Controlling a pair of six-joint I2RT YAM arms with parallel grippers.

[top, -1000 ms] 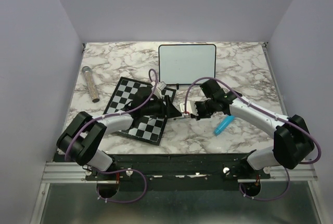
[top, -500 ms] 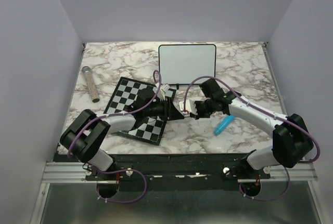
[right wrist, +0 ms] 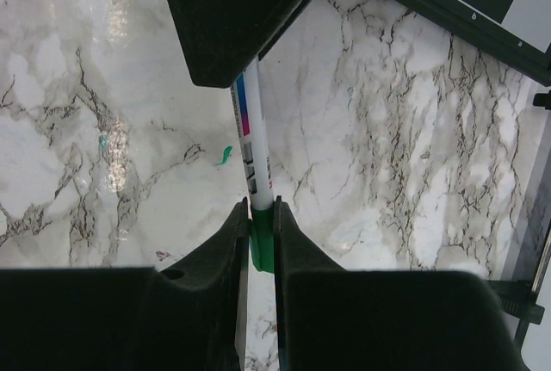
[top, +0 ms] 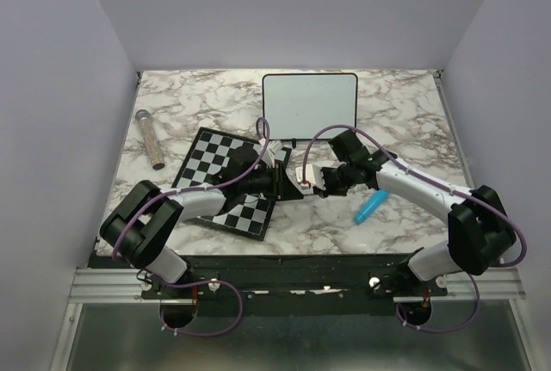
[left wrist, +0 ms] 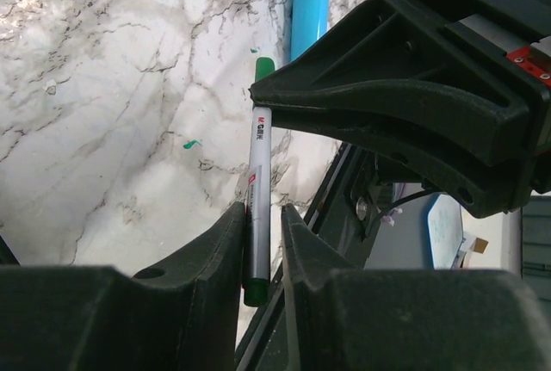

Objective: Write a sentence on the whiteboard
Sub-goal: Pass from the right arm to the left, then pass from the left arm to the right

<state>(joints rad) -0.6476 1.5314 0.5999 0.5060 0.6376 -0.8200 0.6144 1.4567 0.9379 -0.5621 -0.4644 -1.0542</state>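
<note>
Marble table (top: 413, 121): whiteboard (top: 309, 101), chessboard (top: 211, 160), blue tube (top: 369, 207)

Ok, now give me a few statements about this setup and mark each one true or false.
1. No writing shows on the whiteboard in the top view. True.
2. The left gripper and the right gripper are both shut on one green marker. True.
3. The chessboard lies on top of the whiteboard. False: they lie apart, the chessboard nearer the arms and further left.
4. The right gripper holds the blue tube. False: it lies on the table beside the right arm.
</note>
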